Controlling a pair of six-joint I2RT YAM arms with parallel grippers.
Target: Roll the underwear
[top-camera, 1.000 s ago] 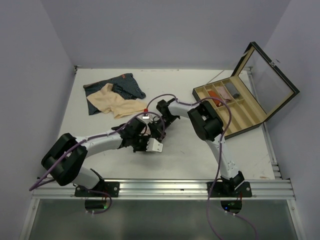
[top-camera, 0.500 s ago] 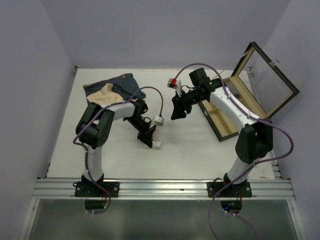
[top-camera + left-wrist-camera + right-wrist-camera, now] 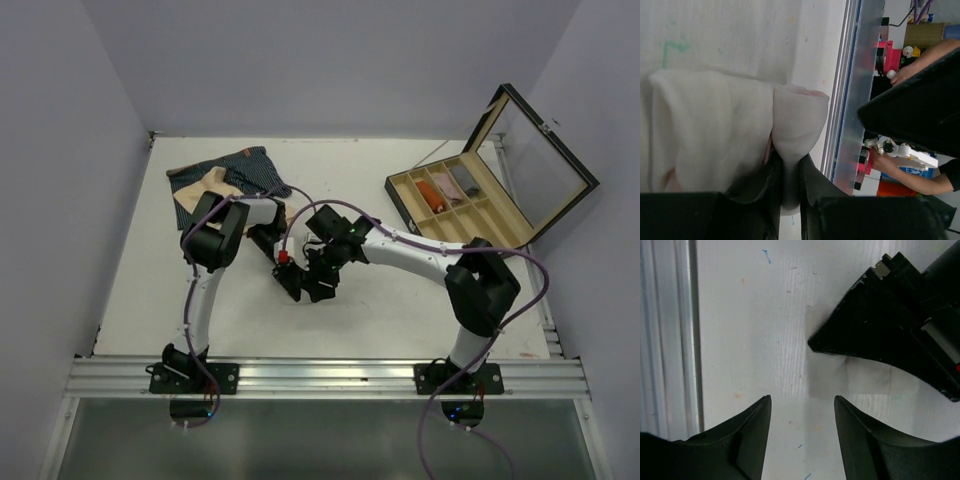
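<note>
The left wrist view shows my left gripper (image 3: 790, 170) shut on a fold of the small pink-and-white underwear (image 3: 725, 120), which lies partly rolled on the table. From above, both grippers meet mid-table and hide this garment: left gripper (image 3: 292, 284), right gripper (image 3: 318, 288). My right gripper (image 3: 802, 400) is open over bare table, facing the left gripper (image 3: 890, 325) and a pale strip of cloth (image 3: 860, 380) under it. The beige underwear (image 3: 212, 183) lies on the navy striped underwear (image 3: 252, 168) at the back left.
A compartmented wooden box (image 3: 428, 232) with its glass lid (image 3: 545, 165) raised stands at the back right, with rolled items in its cells. An aluminium rail (image 3: 330, 378) runs along the near table edge, close beyond the pinched cloth in the left wrist view.
Both arms stand differently than before. My right gripper is still near the middle of the table beside the left gripper, and its jaws have opened wider.
</note>
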